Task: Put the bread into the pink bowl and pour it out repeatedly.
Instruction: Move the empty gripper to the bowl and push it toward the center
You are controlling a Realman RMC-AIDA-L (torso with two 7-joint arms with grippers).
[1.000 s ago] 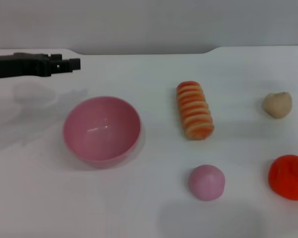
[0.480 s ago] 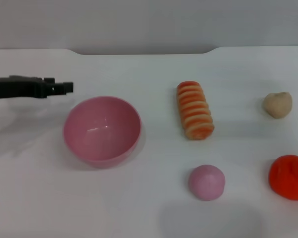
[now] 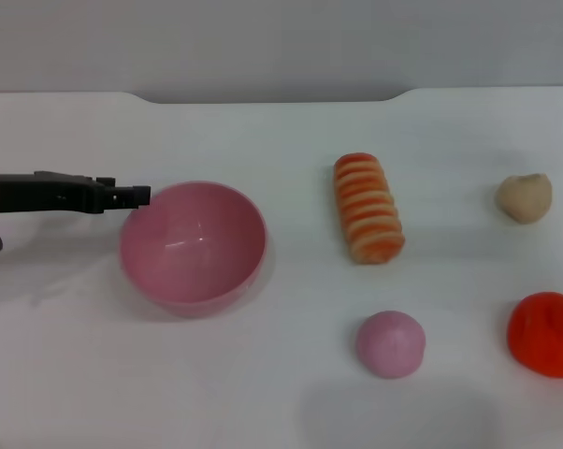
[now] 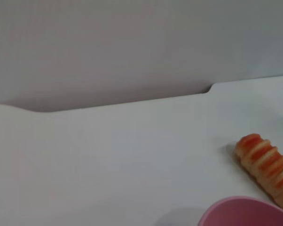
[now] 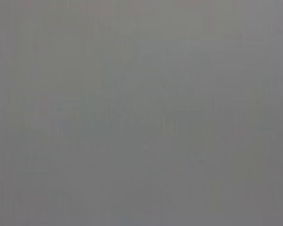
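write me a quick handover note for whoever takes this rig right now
Left gripper: at the pink bowl's left rim, holding nothing that shows; whether it is open cannot be told.
Right gripper: not in view.
The bread lies on the table right of the bowl, untouched. The bowl stands upright and empty.
Done: nothing visible.
Left: put the bread in the bowl, pour it out, repeat.

The glossy pink bowl point(image 3: 193, 245) is plain, unpatterned. At its 3 o'clock, the bread point(image 3: 367, 208) is banded orange-red and cream. A matte pink ball point(image 3: 390, 343), beige lump point(image 3: 524, 197), and orange-red piece point(image 3: 546, 334), perhaps textured, sit on the white table point(image 3: 263, 393). The left gripper point(image 3: 137, 195) is black.
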